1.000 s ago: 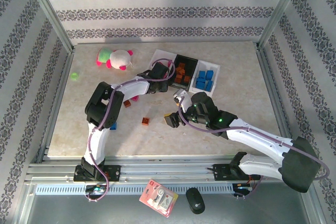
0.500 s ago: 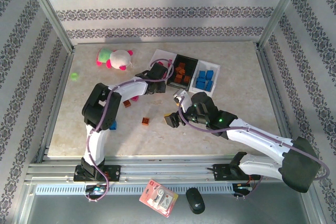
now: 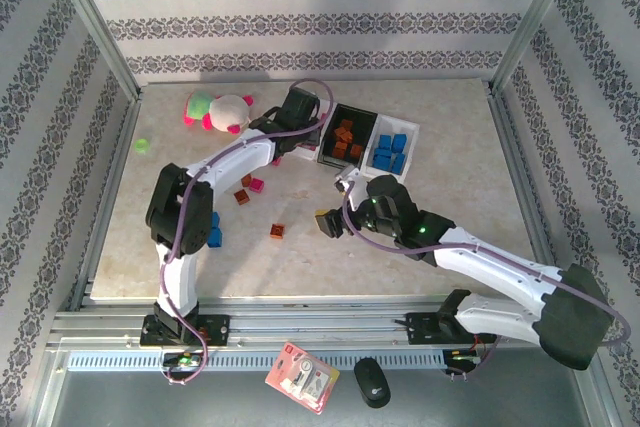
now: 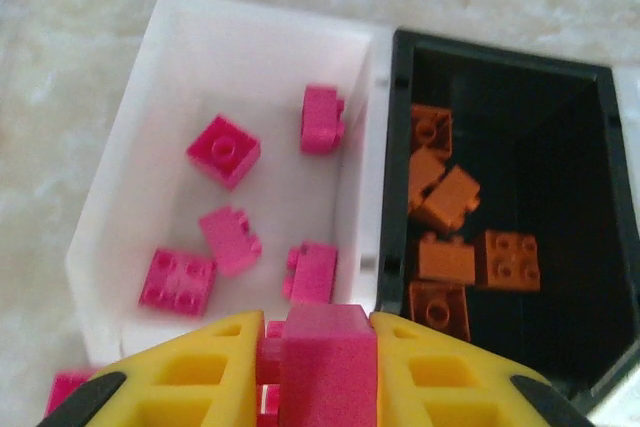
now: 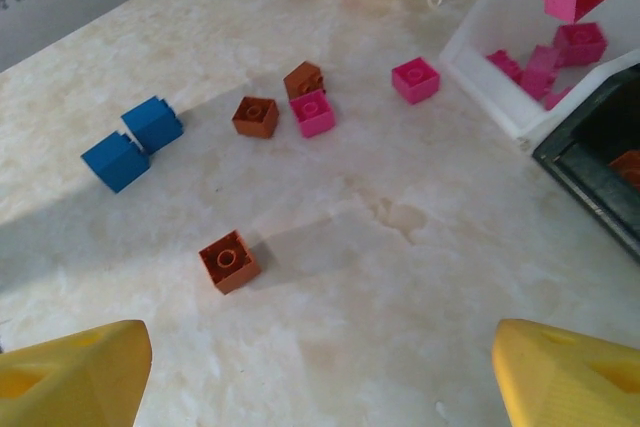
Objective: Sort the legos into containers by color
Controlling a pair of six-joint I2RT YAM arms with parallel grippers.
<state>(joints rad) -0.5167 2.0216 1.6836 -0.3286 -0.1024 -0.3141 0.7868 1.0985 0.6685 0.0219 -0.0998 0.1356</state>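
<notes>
My left gripper (image 4: 322, 372) is shut on a pink lego (image 4: 325, 352) and hangs over the near end of the left white container (image 4: 120, 207), which holds several pink legos (image 4: 223, 150). Beside it, the black container (image 4: 388, 162) holds orange legos (image 4: 447, 197). From above, the left gripper (image 3: 297, 110) covers most of that white container, and the right white container (image 3: 408, 155) holds blue legos. My right gripper (image 5: 320, 367) stands open above bare table, near an orange lego (image 5: 228, 261). Loose blue legos (image 5: 132, 143), pink legos (image 5: 414, 79) and orange legos (image 5: 255, 116) lie further off.
A pink-white plush toy (image 3: 220, 110) and a small green piece (image 3: 142, 145) lie at the back left of the table. The right gripper (image 3: 333, 215) hovers mid-table just in front of the black container (image 3: 362, 115). Metal frame posts and patterned walls enclose the table.
The left gripper closed on the pink lego and swung back and up from beside the black container to over the left white one. The right arm stayed almost still.
</notes>
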